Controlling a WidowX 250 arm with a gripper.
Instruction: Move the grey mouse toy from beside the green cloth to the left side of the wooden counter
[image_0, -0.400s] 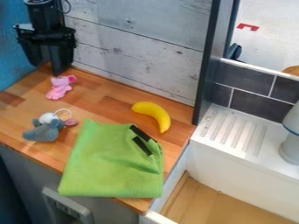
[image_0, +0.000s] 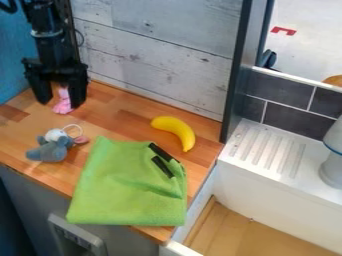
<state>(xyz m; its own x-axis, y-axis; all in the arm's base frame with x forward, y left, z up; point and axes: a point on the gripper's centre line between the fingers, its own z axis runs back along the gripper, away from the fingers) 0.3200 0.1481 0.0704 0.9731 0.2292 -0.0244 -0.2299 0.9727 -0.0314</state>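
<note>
Here, a pink plush toy (image_0: 63, 106) stands at the worktop's (image_0: 123, 107) far left, between the parted fingers of your gripper (image_0: 59, 103); nearer lie a gray plush toy (image_0: 48, 151) and green cloth (image_0: 127, 187), a yellow banana (image_0: 178, 130) beyond.

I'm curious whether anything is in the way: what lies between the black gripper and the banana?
Nothing but bare wooden counter lies between the gripper and the banana; the camera view shows that.
</note>
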